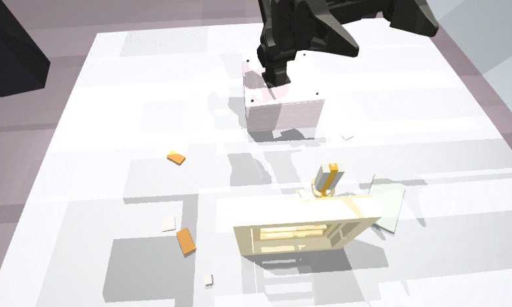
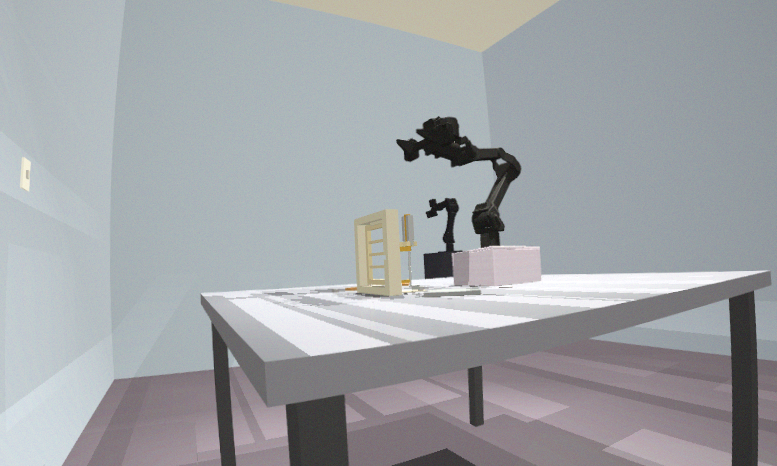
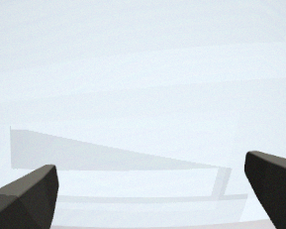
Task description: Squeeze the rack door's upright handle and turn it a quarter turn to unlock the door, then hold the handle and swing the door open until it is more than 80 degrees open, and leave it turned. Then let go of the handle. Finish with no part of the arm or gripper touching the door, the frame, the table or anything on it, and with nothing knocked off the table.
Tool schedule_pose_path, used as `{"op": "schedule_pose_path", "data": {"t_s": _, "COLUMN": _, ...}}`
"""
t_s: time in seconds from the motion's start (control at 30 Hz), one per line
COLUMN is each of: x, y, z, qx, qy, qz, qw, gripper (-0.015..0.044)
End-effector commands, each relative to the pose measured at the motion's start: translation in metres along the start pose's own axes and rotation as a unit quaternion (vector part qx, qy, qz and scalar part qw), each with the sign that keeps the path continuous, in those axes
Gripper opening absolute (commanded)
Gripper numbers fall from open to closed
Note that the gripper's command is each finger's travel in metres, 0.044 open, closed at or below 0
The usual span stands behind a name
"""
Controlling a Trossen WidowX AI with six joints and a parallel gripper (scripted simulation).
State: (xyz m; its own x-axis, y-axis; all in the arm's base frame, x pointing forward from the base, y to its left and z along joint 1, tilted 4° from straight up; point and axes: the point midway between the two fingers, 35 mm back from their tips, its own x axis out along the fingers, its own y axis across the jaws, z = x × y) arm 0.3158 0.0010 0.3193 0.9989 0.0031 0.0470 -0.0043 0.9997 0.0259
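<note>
The cream rack frame (image 1: pixel 296 209) (image 2: pixel 392 254) stands upright on the table. Pale slats (image 1: pixel 292 230) of the door show within its opening, in line with the frame, so the door looks shut. The grey handle with an orange strip (image 1: pixel 328 177) (image 2: pixel 407 228) stands upright on the frame's arm-facing side. My gripper (image 1: pixel 394 42) (image 2: pixel 409 137) (image 3: pixel 154 170) is open and empty, high above the table and well above the handle, touching nothing. The wrist view shows neither rack nor handle, and the latch is too small to tell.
The arm stands on a pink box (image 1: pixel 284 116) (image 2: pixel 515 265). A pale green plate (image 1: pixel 389 203) lies beside the frame. Orange blocks (image 1: pixel 186 241) and white tiles (image 1: pixel 168 223) lie to the left in the top view. A second dark arm (image 2: pixel 449 222) stands on a black box (image 2: pixel 437 264) in the background.
</note>
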Motion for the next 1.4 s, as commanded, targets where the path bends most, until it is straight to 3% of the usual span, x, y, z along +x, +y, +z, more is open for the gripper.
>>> {"op": "schedule_pose_path", "data": {"t_s": 0.0, "x": 0.001, "y": 0.0, "z": 0.0, "qx": 0.0, "qy": 0.002, "qz": 0.0, "qw": 1.0, "gripper": 0.0374}}
{"op": "schedule_pose_path", "data": {"t_s": 0.13, "x": 0.012, "y": -0.001, "z": -0.01, "qx": 0.004, "qy": 0.045, "qz": -0.004, "qw": 0.999, "gripper": 0.0292}}
{"op": "schedule_pose_path", "data": {"t_s": 0.73, "x": 0.05, "y": -0.008, "z": -0.067, "qx": 0.028, "qy": 0.274, "qz": -0.029, "qw": 0.961, "gripper": 0.0292}}
{"op": "schedule_pose_path", "data": {"t_s": 1.37, "x": 0.054, "y": -0.014, "z": -0.124, "qx": 0.045, "qy": 0.498, "qz": -0.065, "qw": 0.863, "gripper": 0.0292}}
